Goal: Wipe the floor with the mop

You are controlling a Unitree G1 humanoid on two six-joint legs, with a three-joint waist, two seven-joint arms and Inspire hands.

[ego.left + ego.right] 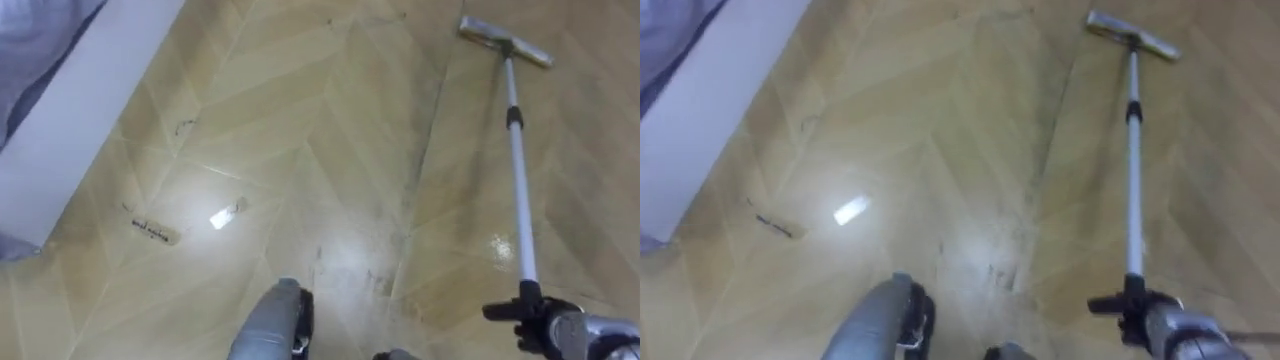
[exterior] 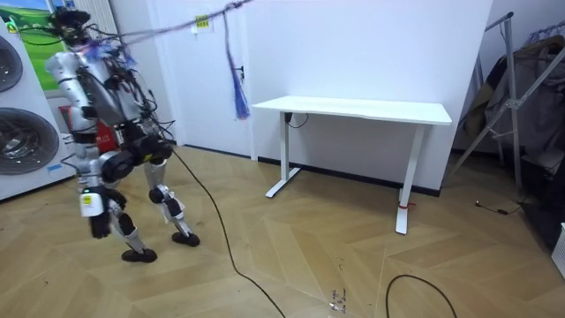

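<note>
The mop lies stretched out on the wooden floor ahead on my right. Its flat grey head (image 1: 505,42) is far off at the upper right. Its white pole (image 1: 518,170) runs back toward me. My right hand (image 1: 540,318) at the lower right is shut on the pole's near end, with dark fingers wrapped round it. My leg is the grey and dark shape at the bottom centre, well left of the pole. In the room view I stand bent forward beside the washing machines (image 2: 18,115).
A white panel (image 1: 85,110) with grey cloth (image 1: 30,40) runs along the upper left. Dark scribbles (image 1: 155,232) mark the floor near a bright glare spot (image 1: 225,215). The room view has a white desk (image 2: 353,110), a clothes rack (image 2: 521,79) and a cable (image 2: 424,283) on the floor.
</note>
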